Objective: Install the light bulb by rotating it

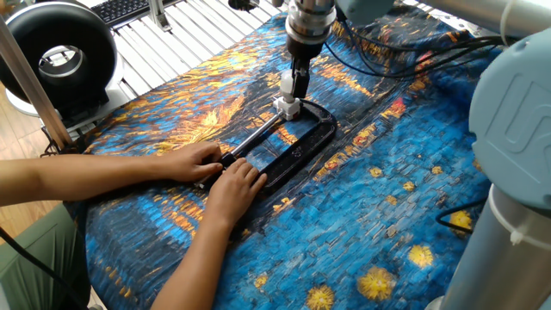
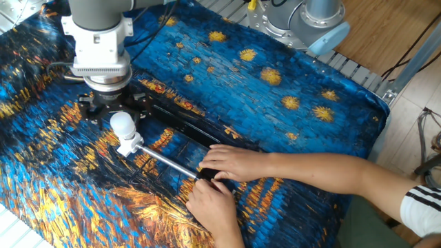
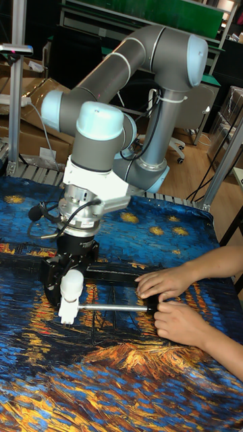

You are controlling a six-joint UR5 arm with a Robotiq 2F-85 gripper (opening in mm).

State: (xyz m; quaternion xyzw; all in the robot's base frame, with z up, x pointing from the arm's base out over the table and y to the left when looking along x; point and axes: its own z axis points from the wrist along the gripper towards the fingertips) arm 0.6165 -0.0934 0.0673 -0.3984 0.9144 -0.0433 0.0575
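The light bulb [image 2: 122,124] stands upright in the socket [image 2: 129,144], its long axis running straight up into the gripper [image 2: 117,118] directly above. From here the fingers seem to close on its top, though I can't tell for sure.

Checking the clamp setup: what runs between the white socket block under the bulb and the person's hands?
A thin metal rod spans from the socket block to the person's hands, clearest in the other fixed view.

I see a matte white light bulb [image 2: 122,122] on a white socket block [image 2: 129,143], a black C-clamp [image 1: 297,148] with a silver rod [image 2: 171,161], and a blue-and-orange starry painted cloth [image 2: 289,131].
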